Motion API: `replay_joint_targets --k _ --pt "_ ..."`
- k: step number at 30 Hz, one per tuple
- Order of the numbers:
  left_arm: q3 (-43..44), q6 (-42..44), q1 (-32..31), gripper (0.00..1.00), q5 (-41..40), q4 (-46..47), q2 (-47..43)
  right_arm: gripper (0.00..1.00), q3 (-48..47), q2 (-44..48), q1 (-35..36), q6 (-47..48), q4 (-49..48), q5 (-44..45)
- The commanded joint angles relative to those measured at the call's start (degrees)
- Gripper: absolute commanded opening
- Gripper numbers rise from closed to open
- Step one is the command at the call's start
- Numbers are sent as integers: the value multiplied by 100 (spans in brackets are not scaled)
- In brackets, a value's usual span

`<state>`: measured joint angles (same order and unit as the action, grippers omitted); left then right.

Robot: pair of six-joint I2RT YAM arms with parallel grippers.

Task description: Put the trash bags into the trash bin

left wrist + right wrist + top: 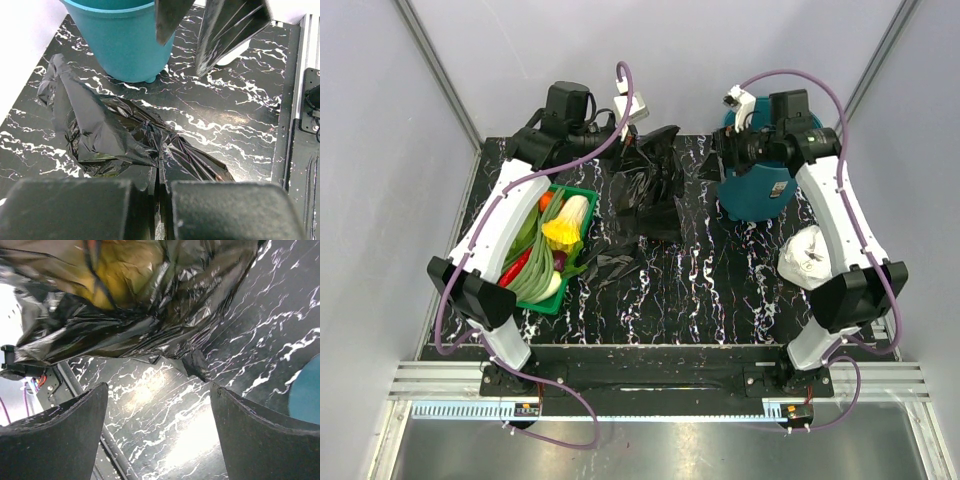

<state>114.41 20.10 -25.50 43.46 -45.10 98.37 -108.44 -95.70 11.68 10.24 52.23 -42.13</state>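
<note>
A large black trash bag drapes over the back middle of the table. My left gripper is shut on its film, and the left wrist view shows the plastic pinched between the closed jaws. A smaller black crinkled bag lies beside the vegetable tray. The teal trash bin stands upright at the back right. My right gripper hovers just left of the bin, open and holding nothing. The bag hangs beyond its fingertips, and the bin's edge shows at the right.
A green tray of vegetables sits at the left under the left arm. A white crumpled lump lies by the right arm. The right gripper's fingers show in front of the bin in the left wrist view.
</note>
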Motion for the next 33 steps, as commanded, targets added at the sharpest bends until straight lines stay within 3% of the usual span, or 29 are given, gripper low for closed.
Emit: replay_joint_targets --k 1,19,23,27,33 --pt "143 11 27 0 390 230 -221 87 525 -185 36 -794 -1046 -357" --pt "-323 249 18 0 716 177 -644 87 166 -1399 238 -1534 -1645 -639" --pt "-305 258 18 0 716 177 -617 81 218 -1460 422 -1490 -1637 -665" --pt "-305 284 18 0 699 177 -617 61 148 -1600 528 -1472 -1645 -831" --pt "-437 337 18 0 445 230 -670 7 -273 -1706 519 -1368 -1453 -789"
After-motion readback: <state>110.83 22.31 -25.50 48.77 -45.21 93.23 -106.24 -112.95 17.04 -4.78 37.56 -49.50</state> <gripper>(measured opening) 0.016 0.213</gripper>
